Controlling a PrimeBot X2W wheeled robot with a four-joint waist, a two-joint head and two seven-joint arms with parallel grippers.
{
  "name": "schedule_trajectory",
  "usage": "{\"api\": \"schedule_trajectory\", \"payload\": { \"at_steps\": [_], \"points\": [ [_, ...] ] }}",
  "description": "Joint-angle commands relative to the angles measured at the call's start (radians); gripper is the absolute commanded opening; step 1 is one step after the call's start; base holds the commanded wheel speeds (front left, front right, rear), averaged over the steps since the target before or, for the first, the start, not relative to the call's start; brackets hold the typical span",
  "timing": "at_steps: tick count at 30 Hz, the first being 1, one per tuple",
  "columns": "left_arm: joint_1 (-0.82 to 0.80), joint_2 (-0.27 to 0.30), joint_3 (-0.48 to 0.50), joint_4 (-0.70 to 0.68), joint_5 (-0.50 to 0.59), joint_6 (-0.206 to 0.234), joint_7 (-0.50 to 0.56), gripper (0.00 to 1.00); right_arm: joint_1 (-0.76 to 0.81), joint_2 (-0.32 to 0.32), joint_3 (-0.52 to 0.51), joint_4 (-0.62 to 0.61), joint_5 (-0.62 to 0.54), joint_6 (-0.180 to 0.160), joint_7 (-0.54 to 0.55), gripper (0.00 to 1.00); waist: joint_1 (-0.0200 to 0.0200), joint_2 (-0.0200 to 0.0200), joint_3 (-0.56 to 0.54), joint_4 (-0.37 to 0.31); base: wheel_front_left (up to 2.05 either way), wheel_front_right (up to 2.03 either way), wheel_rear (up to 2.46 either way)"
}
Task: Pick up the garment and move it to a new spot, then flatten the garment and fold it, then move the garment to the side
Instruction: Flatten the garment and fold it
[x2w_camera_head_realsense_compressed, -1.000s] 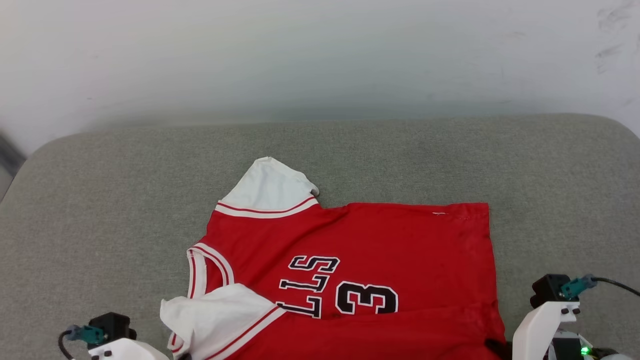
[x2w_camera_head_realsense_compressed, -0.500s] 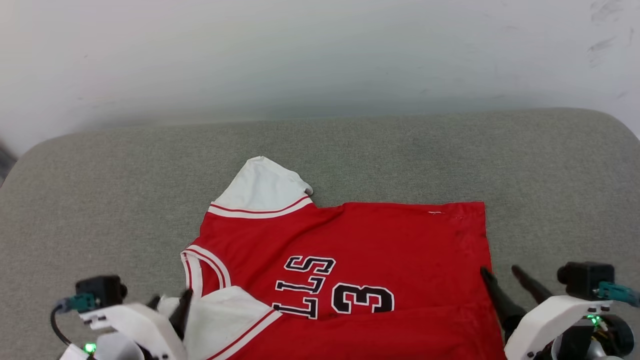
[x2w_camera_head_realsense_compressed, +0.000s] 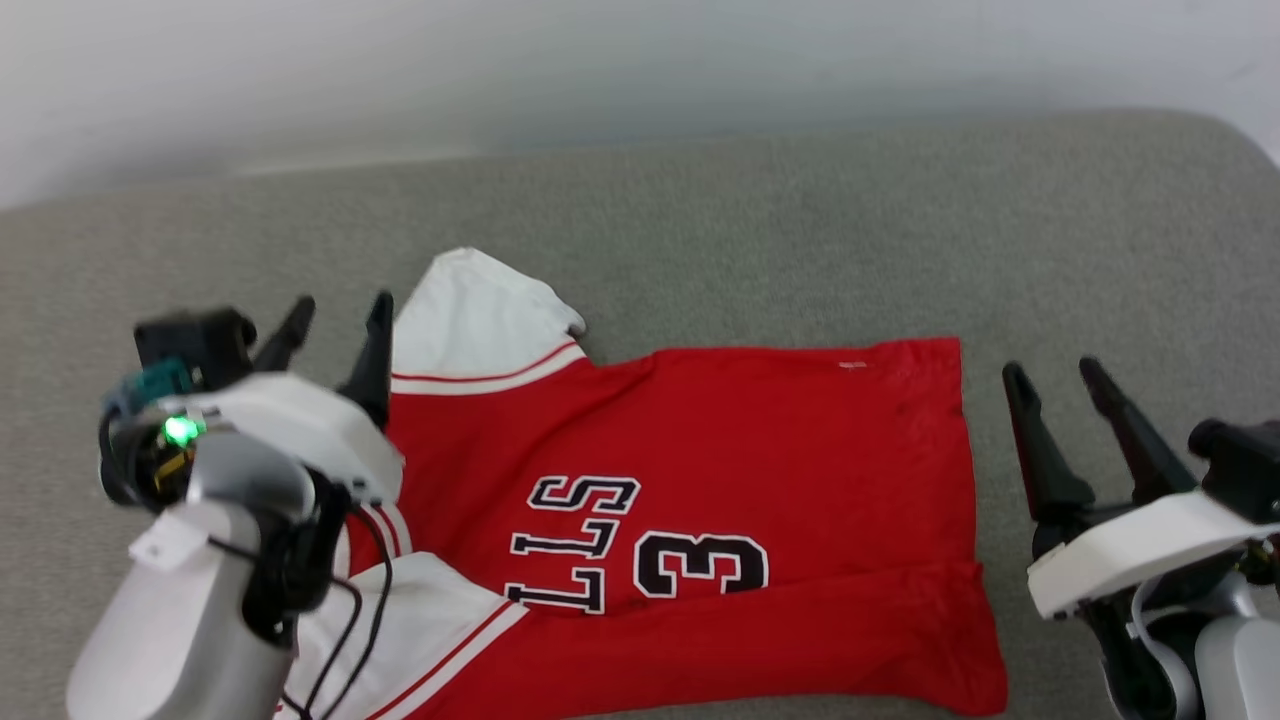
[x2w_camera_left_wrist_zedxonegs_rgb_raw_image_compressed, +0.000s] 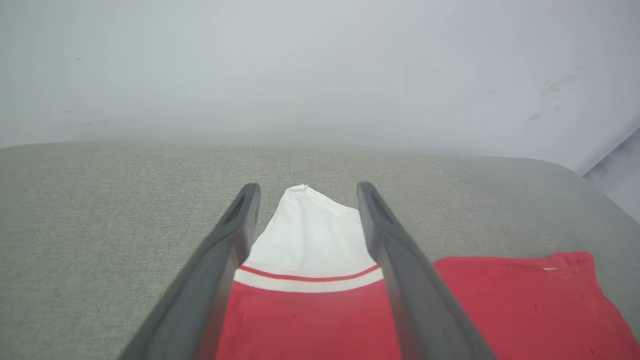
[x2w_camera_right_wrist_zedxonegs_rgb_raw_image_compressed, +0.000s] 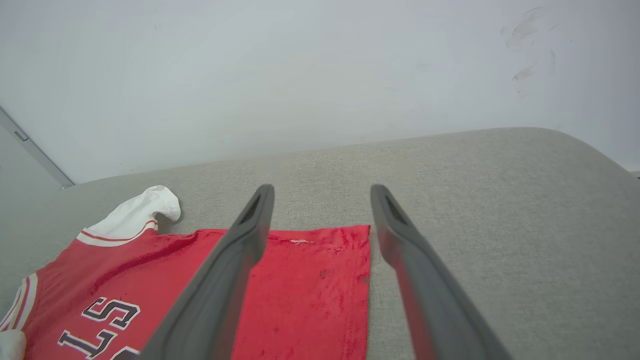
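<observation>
Left jaws were held apart, pointed over the white sleeve (x2w_camera_head_realsense_compressed: 470, 320) of the garment (x2w_camera_head_realsense_compressed: 720, 430); right jaws, also apart, beside its hem (x2w_camera_head_realsense_compressed: 966, 480). Grey cushion (x2w_camera_head_realsense_compressed: 800, 220) was backed by pale wall (x2w_camera_head_realsense_compressed: 600, 60).

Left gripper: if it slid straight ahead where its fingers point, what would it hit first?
Unclear. The garment's white sleeve is framed between the left gripper's open fingers; beyond it, grey cushion. Height above the cloth is unclear, so what it would hit first can't be told.

grey cushioned surface (x2w_camera_head_realsense_compressed: 800, 220), red garment (x2w_camera_head_realsense_compressed: 760, 440) lying on it
</observation>
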Motion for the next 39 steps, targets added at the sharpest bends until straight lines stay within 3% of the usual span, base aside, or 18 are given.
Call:
{"api": "schedule_trajectory", "payload": {
  "at_steps": [1, 3, 4, 14, 20, 27, 28, 30, 39],
  "points": [
    [-0.064, 0.000, -0.002, 0.032, 0.008, -0.015, 0.007, 1.00, -0.035, 0.007, -0.001, -0.010, 0.000, 0.000, -0.010, 1.00, 0.0000, 0.0000, 0.088, -0.041, 0.00, 0.00, 0.00],
    [-0.139, 0.006, -0.009, 0.077, 0.009, -0.034, 0.025, 1.00, -0.066, 0.008, 0.001, -0.011, 0.002, 0.000, -0.020, 1.00, 0.0000, 0.0000, 0.121, -0.055, 0.00, 0.00, 0.00],
    [-0.246, 0.025, -0.012, 0.150, -0.006, -0.069, 0.081, 1.00, -0.103, 0.007, 0.008, -0.011, 0.007, 0.000, -0.031, 1.00, 0.0000, 0.0000, 0.166, -0.078, 0.00, 0.00, 0.00],
    [-0.541, 0.115, -0.062, 0.406, -0.067, -0.159, 0.478, 1.00, -0.180, 0.016, 0.055, 0.040, 0.028, 0.000, -0.072, 1.00, 0.0000, 0.0000, 0.270, -0.161, 0.00, 0.00, 0.00],
    [-0.624, 0.147, -0.094, 0.489, -0.067, -0.169, 0.637, 1.00, -0.200, 0.027, 0.075, 0.077, 0.051, 0.000, -0.096, 1.00, 0.0000, 0.0000, 0.311, -0.195, 0.00, 0.00, 0.00],
    [-0.646, 0.143, -0.141, 0.624, -0.076, -0.141, 0.825, 1.00, -0.225, 0.032, 0.095, 0.130, 0.080, 0.000, -0.126, 1.00, 0.0000, 0.0000, 0.339, -0.226, 0.00, 0.00, 0.00],
    [-0.641, 0.137, -0.143, 0.640, -0.085, -0.133, 0.852, 0.50, -0.228, 0.030, 0.096, 0.137, 0.082, 0.000, -0.129, 1.00, 0.0000, 0.0000, 0.339, -0.229, 0.00, 0.00, 0.00],
    [-0.640, 0.124, -0.141, 0.657, -0.092, -0.118, 0.872, 0.00, -0.232, 0.029, 0.096, 0.148, 0.088, 0.000, -0.132, 1.00, 0.0000, 0.0000, 0.340, -0.233, 0.00, 0.00, 0.00],
    [-0.644, 0.099, -0.111, 0.674, -0.092, -0.112, 0.705, 0.00, -0.272, 0.000, 0.094, 0.232, 0.149, 0.000, -0.100, 1.00, 0.0000, 0.0000, 0.293, -0.207, 0.00, 0.00, 0.00]
  ]
}}
